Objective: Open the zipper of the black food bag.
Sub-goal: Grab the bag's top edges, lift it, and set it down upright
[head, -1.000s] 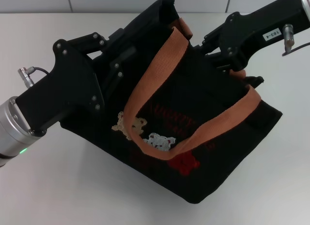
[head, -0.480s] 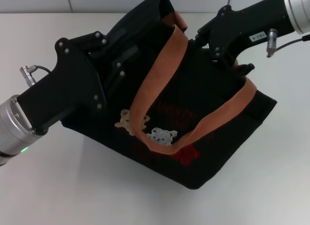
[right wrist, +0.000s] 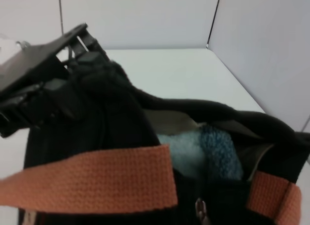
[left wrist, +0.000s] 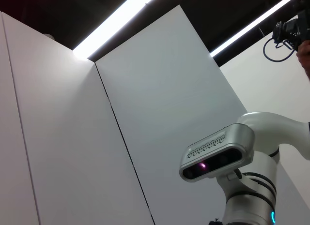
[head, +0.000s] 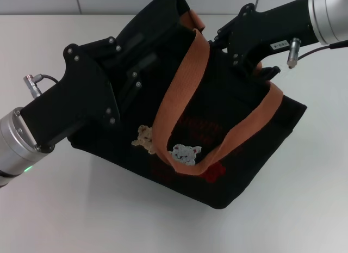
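The black food bag (head: 217, 117) lies tilted on the white table, its orange-brown handles (head: 179, 95) draped across the front with the bear patches. My left gripper (head: 133, 73) is shut on the bag's left upper rim. At the far right of the top rim, my right gripper (head: 262, 73) is shut on the zipper, its tips mostly hidden by the arm. In the right wrist view the bag (right wrist: 106, 118) gapes partly open, with the zipper's small silvery pull (right wrist: 199, 209) low down. The left gripper (right wrist: 72, 46) shows there on the far rim.
Light blue and blue soft contents (right wrist: 203, 150) show inside the bag. White table (head: 304, 209) surrounds the bag, with a tiled wall at the back. The left wrist view shows wall panels, ceiling lights and the robot's head (left wrist: 218, 155).
My right gripper has moved left and back along the top rim. The bag's right end swung with it, and the bag turned a little. The left gripper barely shifted.
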### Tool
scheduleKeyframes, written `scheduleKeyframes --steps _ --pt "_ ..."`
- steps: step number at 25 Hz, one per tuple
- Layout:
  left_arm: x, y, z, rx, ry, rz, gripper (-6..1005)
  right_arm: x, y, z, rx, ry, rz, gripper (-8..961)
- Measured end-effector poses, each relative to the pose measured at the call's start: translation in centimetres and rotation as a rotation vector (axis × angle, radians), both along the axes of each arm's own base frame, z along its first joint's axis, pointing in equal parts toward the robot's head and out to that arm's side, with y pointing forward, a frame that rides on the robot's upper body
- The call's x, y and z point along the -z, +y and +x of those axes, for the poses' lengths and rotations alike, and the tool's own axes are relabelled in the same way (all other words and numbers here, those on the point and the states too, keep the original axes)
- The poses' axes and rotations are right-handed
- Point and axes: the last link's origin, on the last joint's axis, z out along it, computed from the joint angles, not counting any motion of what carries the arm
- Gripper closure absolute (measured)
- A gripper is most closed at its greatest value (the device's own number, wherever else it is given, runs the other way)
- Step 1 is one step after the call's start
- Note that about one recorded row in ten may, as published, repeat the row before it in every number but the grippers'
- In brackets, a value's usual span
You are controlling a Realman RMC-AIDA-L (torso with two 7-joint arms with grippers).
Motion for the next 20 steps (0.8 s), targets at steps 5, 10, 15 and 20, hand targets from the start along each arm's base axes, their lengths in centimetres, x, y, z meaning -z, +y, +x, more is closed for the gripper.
scheduleKeyframes --steps 5,10,15,20 --pt "0.0 -0.1 0.0 0.001 -0.002 -0.001 807 -0.5 -0.9 -0.3 -0.033 0.062 -0.024 848" --pt "0.0 -0.1 0.0 0.001 -0.002 -0.001 807 -1.1 -2.1 0.1 -0.097 0.042 -0.011 829" --pt "0.0 0.0 0.0 0.002 -0.002 -0.001 807 -1.2 -2.5 0.4 -0.106 0.028 -0.032 719" --pt "0.0 0.0 0.0 0.002 -0.002 -0.003 807 -2.3 -2.8 0.6 -0.093 0.032 -0.031 597"
